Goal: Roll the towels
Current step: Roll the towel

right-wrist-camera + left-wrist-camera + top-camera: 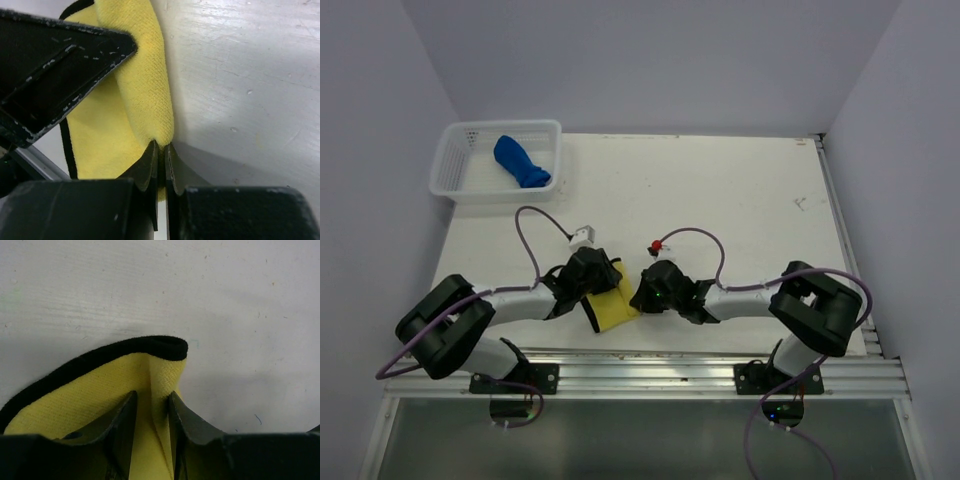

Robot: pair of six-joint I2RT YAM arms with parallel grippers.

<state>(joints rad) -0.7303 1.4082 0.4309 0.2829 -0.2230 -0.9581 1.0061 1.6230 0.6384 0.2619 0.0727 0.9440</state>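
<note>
The yellow towel (613, 310), edged in black, lies with one edge turned over near the table's front edge between my two grippers. My left gripper (606, 288) is over its left part. In the left wrist view a raised fold of the yellow towel (75, 407) stands between the left gripper's (151, 396) jaws, which are slightly apart: the fold touches only the right finger. My right gripper (161, 146) is shut on a rolled-over edge of the yellow towel (142, 75); it shows from above as the right gripper (642, 296). The blue towel (520, 162) lies rolled up in the basket.
The white mesh basket (446, 170) stands at the table's back left corner. A small white connector (582, 236) and a red one (657, 246) hang on the arms' cables over the table. The metal rail (670, 362) runs along the front edge. Part of the left gripper's finger (60, 65) crowds the right wrist view.
</note>
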